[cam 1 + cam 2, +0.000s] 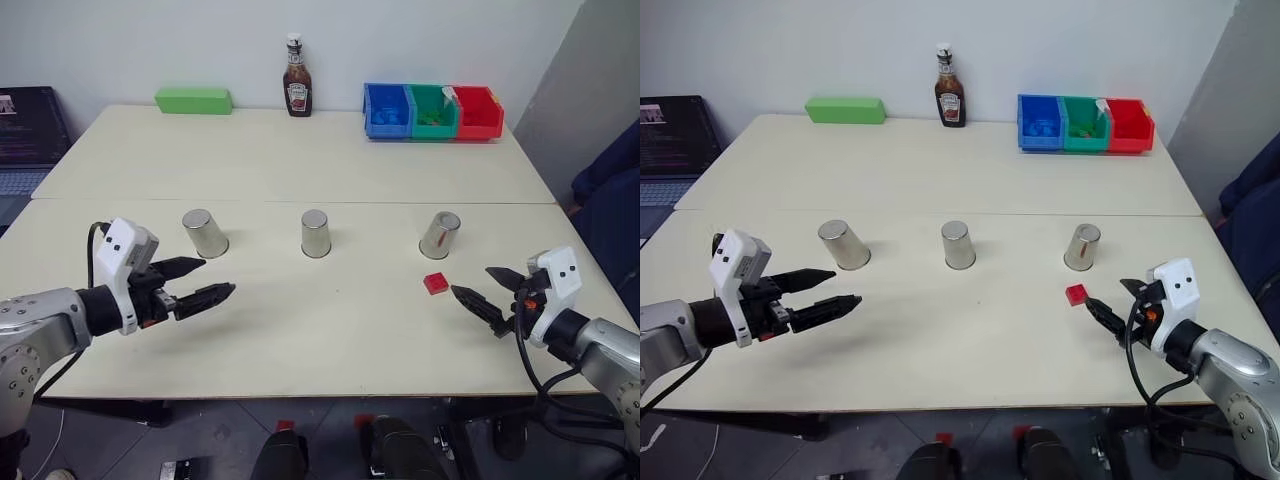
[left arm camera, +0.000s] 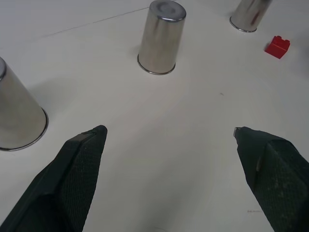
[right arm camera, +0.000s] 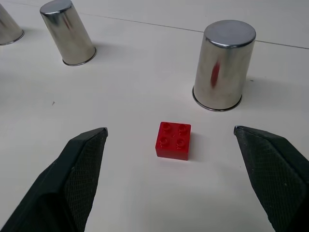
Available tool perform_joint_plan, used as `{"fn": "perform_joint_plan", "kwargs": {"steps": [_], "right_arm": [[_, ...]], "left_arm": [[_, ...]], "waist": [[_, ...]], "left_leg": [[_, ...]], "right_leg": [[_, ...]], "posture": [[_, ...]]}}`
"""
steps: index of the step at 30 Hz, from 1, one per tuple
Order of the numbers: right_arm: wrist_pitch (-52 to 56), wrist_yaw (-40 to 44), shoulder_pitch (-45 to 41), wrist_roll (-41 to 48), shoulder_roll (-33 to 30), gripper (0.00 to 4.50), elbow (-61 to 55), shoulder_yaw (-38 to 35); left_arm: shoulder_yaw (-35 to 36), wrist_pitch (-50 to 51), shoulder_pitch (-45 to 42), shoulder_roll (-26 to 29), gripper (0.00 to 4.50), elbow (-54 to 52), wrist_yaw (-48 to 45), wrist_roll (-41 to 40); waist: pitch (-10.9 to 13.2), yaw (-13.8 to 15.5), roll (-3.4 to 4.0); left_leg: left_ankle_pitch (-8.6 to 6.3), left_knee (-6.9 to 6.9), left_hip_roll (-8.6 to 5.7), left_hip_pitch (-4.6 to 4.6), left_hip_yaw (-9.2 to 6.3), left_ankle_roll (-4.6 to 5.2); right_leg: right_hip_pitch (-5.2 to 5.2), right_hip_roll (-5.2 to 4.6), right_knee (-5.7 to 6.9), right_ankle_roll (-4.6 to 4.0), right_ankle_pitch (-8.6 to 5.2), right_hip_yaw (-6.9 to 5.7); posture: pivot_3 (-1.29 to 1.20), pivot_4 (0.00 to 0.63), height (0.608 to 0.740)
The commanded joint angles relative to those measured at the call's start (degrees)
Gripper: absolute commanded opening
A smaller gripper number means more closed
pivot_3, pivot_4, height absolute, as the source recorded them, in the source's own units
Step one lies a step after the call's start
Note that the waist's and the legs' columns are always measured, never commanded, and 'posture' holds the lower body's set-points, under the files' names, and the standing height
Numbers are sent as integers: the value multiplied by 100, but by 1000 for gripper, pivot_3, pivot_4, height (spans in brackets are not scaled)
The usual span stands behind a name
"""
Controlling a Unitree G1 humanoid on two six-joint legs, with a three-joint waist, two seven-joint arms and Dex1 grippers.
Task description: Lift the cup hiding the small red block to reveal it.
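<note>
Left end effector (image 1: pixel 208 281) hovers over the cream surface (image 1: pixel 300 150), fingers spread, empty, just short of the left inverted silvery metal cup (image 1: pixel 205 233). Middle identical cup (image 1: pixel 315 233) sits alone. Right silvery cup (image 1: pixel 439 235) is upside down too; small bright red studded block (image 1: pixel 435 283) lies exposed on the surface just in front of it. Right end effector (image 1: pixel 478 288) spread, empty, near the block, not touching.

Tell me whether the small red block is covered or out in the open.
Out in the open: the small red block lies bare on the table, studs up, in front of the right-hand cup and apart from it.
</note>
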Motion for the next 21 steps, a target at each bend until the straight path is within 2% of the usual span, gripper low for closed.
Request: {"fn": "perform_joint_plan", "kwargs": {"steps": [1, 21], "right_arm": [[-153, -72, -12, -25, -27, 4463, -84, -40], [-168, -223, 89, 40, 19, 4463, -168, 43]], "left_arm": [[65, -129, -58, 155, 4500, 15, -116, 22], [8, -279, -164, 261, 4500, 292, -394, 133]], "waist": [[0, 0, 0], [0, -2, 0]], "left_leg": [[0, 0, 0, 0, 1, 0], [0, 2, 0, 2, 2, 0]], "right_leg": [[0, 0, 0, 0, 0, 1], [0, 0, 5, 1, 1, 2]], "posture": [[0, 150, 740], [0, 150, 740]]}}
